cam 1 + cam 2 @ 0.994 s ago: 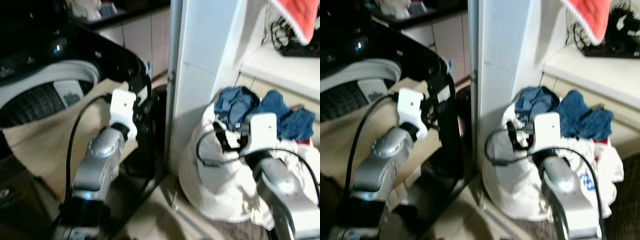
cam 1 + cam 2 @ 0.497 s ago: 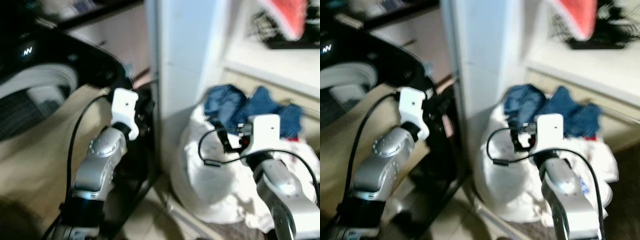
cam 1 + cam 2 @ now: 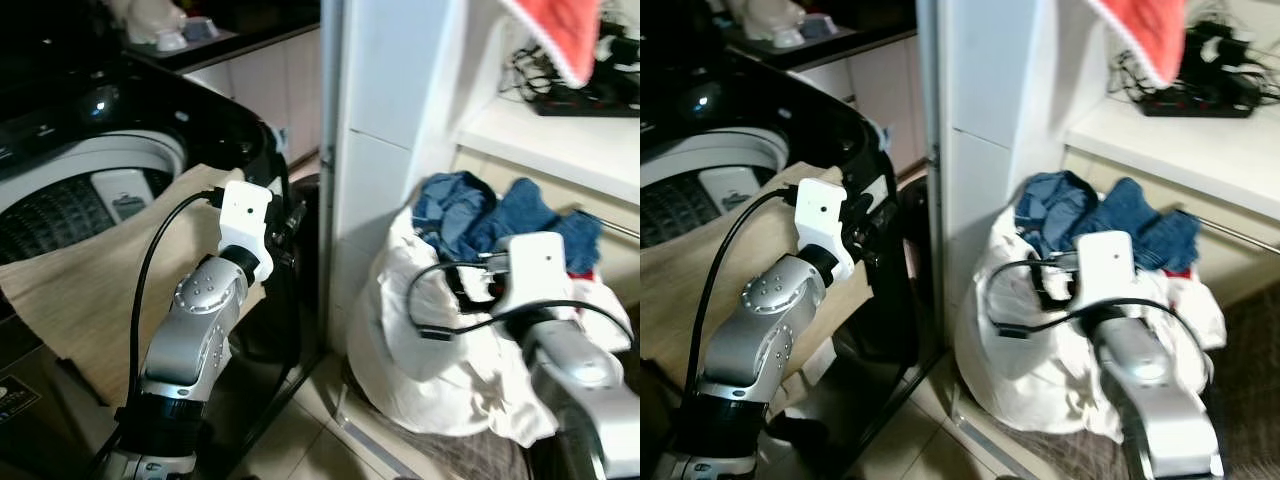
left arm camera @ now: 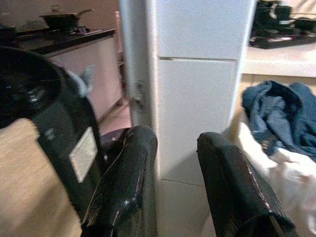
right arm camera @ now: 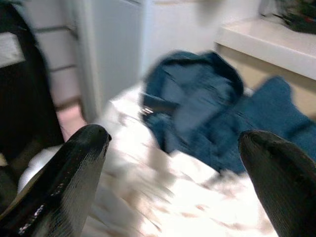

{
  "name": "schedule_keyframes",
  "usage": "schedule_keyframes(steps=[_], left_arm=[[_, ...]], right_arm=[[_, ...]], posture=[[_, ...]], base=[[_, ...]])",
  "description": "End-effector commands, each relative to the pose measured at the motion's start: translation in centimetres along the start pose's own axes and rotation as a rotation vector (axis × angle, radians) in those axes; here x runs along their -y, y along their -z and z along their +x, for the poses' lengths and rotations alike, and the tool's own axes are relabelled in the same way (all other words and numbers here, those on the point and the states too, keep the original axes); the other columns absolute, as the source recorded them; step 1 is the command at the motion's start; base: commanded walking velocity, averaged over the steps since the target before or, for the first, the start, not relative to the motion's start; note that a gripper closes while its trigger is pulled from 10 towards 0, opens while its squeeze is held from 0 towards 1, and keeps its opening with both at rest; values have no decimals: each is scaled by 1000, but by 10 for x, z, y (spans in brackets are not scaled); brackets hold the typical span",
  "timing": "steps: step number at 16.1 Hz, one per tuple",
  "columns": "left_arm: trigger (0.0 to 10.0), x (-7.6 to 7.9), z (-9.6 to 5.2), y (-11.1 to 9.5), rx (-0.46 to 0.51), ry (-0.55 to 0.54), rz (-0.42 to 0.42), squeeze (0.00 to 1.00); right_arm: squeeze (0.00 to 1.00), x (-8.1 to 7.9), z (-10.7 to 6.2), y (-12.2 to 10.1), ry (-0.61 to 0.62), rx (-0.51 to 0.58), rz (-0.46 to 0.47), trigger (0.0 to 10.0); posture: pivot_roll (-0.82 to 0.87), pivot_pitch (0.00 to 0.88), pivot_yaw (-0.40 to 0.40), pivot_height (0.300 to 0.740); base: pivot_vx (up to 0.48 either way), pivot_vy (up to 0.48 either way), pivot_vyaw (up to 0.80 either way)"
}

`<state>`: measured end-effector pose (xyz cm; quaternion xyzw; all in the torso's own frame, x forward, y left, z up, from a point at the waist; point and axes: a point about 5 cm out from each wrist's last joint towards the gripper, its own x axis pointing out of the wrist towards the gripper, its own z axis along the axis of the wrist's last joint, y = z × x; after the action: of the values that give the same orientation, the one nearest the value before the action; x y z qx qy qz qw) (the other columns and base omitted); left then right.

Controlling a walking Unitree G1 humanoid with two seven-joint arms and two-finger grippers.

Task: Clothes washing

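Blue denim (image 3: 470, 215) sits heaped on top of the white laundry bag (image 3: 430, 340) at my right, the bag slumped on the floor against the foot of the white pillar (image 3: 385, 150). My right gripper (image 5: 173, 163) is spread wide, holding nothing, and hovers just short of that pile; through its wrist camera the denim lies dead ahead at twelve o'clock, framed between the two fingers, its crumpled bulk running roughly from ten o'clock to four o'clock across the bag's mouth. That arm is plainly the nearer one, so I judge the pick is its job: push forward and down, then close on a fold. My left gripper (image 4: 173, 187) has its fingers parted by a modest gap, empty, pointing at the pillar from beside the black washing machine (image 3: 120, 130), whose open drum (image 3: 70, 200) lies at about nine o'clock from the bag. A beige cloth (image 3: 90, 290) drapes over the washer's front edge.
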<state>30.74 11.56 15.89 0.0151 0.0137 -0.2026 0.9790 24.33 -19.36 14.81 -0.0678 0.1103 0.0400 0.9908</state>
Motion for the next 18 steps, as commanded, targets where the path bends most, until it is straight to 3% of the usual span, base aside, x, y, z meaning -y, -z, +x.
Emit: schedule_keyframes(steps=[1, 3, 10, 17, 18], left_arm=[[10000, 2, -1, -1, -1, 13, 7, 0], [10000, 5, -2, 1, -14, 30, 11, 0], [10000, 7, -2, 2, -28, 55, 7, 0], [10000, 6, -2, 3, -30, 41, 19, 0], [10000, 5, -2, 2, -23, 33, 16, 0]], right_arm=[[1000, 7, 1, 0, 14, -20, 0, 10000], [1000, 16, -1, 2, 12, -52, 8, 10000], [1000, 21, -8, 13, -102, -208, -9, 10000], [1000, 14, -5, 7, -97, -156, -31, 10000], [0, 12, -2, 5, -67, -123, -41, 10000]], posture=[[-208, 16, 38, 740], [-208, 18, 38, 740], [-207, 17, 38, 740], [-206, 18, 37, 740], [-206, 17, 36, 740]], base=[[0, 0, 0], [0, 0, 0], [0, 0, 0], [0, 0, 0], [0, 0, 0]])
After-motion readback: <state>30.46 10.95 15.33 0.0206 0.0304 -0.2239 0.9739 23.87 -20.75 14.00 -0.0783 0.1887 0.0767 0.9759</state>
